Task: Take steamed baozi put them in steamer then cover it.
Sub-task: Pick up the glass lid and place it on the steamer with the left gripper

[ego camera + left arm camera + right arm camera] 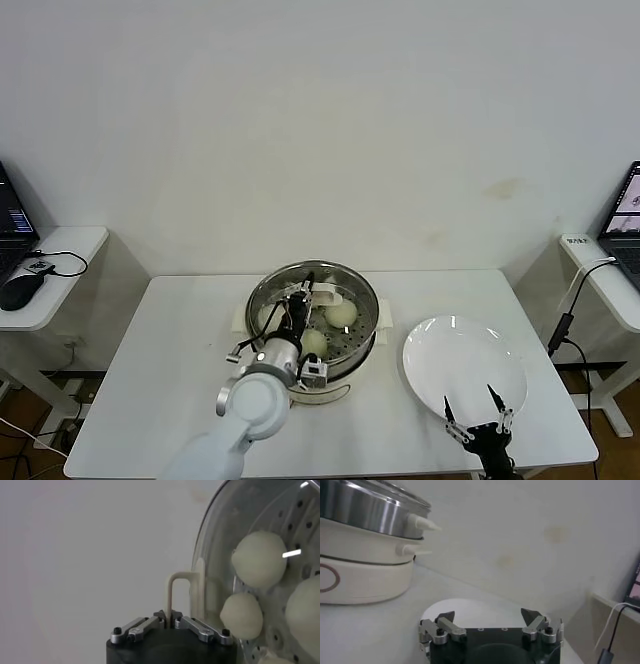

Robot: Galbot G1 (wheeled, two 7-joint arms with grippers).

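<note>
Clamped on the flat cream-white handle of the cover point(210, 587), my left gripper point(170, 614) holds the clear glass lid over the steamer point(270, 290) at the middle of the white table point(160, 340). Through the glass I see the steamed baozi point(259, 558), smooth, pale and dome-shaped, resting on the perforated steel tray. My right gripper point(477, 410) waits with fingers spread wide at the near edge of the white plate point(440, 350), just right of the pot.

Cover point(315, 292) over steamer point(362, 335) opening
</note>
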